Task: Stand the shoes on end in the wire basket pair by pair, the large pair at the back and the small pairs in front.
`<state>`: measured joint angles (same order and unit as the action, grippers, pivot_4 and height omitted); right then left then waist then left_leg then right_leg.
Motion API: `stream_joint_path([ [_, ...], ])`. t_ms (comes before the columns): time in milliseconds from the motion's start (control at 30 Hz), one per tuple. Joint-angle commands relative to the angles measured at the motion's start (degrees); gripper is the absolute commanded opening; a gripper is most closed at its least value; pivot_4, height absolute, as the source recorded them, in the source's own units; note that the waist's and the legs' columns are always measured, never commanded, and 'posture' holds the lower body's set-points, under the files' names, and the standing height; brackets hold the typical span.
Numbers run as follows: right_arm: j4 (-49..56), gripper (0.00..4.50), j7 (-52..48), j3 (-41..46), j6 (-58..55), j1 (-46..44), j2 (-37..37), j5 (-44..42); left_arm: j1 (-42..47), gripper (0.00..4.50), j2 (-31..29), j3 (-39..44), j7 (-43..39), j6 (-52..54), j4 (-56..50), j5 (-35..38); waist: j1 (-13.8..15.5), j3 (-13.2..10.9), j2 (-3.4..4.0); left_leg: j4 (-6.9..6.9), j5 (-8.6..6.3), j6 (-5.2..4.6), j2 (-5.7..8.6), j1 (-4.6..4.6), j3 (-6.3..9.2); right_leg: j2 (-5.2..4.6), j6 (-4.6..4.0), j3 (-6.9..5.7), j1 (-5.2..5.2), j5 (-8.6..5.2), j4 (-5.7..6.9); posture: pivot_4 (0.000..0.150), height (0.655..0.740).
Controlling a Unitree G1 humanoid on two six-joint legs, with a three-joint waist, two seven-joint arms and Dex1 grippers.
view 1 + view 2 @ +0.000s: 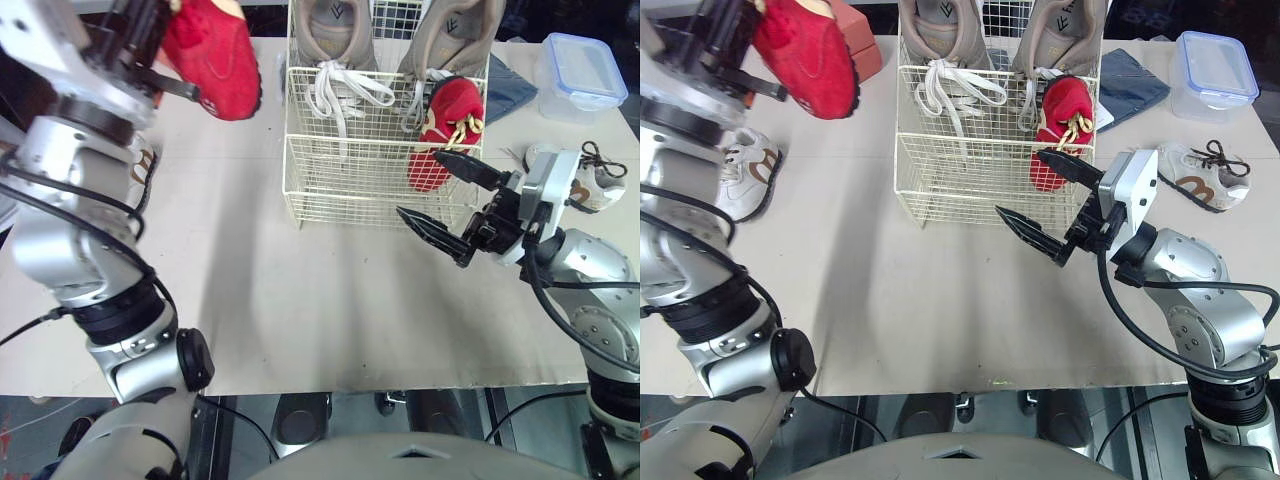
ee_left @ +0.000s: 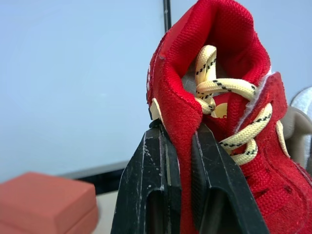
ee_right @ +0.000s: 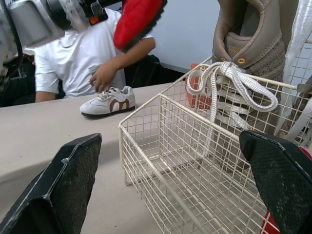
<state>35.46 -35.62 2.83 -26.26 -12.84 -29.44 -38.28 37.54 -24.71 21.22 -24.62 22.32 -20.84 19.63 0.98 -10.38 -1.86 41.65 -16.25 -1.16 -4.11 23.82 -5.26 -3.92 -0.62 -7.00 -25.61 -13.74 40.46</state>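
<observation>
My left gripper (image 2: 179, 129) is shut on the collar of a small red shoe (image 1: 212, 60) with yellow laces, held high over the table to the left of the cream wire basket (image 1: 345, 185). Two large tan shoes (image 1: 335, 35) stand on end at the back of the basket, and a second red shoe (image 1: 445, 130) stands at its front right. My right gripper (image 1: 420, 185) is open, empty, and just outside the basket's front right corner. One small white shoe (image 1: 590, 180) lies on the table at the right, another (image 1: 745, 175) at the left.
A clear box with a blue lid (image 1: 580, 75) and a folded blue cloth (image 1: 510, 85) lie at the back right. A reddish box (image 1: 855, 45) sits to the left of the basket, near the back. A person in a white shirt (image 3: 83, 58) sits at the table's left side.
</observation>
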Motion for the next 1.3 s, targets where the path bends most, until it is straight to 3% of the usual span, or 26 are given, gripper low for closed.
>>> stream_joint_path([
  [33,2.0,4.5,0.8,1.5,1.0,-0.2,0.1,-0.3,1.1,0.02,3.4,-5.2,3.0,-10.5,0.7,-4.4,0.0,0.0,0.0,0.01,0.0,-0.01,0.0,0.0,-0.01,0.0,0.0,0.0,0.0,0.0,0.0,0.15,0.686],
  [233,3.7,4.5,2.8,2.1,0.9,1.4,0.2,-0.4,0.7,0.02,9.5,-11.3,5.9,-23.4,7.3,-9.8,-0.1,0.0,0.0,0.01,-0.01,-0.01,0.0,0.0,-0.02,0.01,0.0,0.0,-0.01,0.0,0.0,0.15,0.686],
  [633,5.4,4.5,5.3,2.5,0.6,2.8,-0.1,-0.5,1.1,0.02,14.7,-17.0,12.5,-46.3,25.1,-19.9,0.0,0.0,-0.02,0.01,-0.02,-0.04,-0.01,0.03,0.0,0.04,0.0,-0.05,-0.01,0.0,-0.04,0.15,0.686],
  [1300,4.3,4.5,6.5,5.5,7.9,5.0,4.7,-0.7,-9.6,0.02,12.9,-22.2,8.6,-48.0,23.5,-19.7,0.0,0.5,0.11,0.01,-0.03,-0.06,-0.03,-0.02,0.05,0.04,0.02,-0.08,0.08,-0.01,-0.08,0.15,0.686],
])
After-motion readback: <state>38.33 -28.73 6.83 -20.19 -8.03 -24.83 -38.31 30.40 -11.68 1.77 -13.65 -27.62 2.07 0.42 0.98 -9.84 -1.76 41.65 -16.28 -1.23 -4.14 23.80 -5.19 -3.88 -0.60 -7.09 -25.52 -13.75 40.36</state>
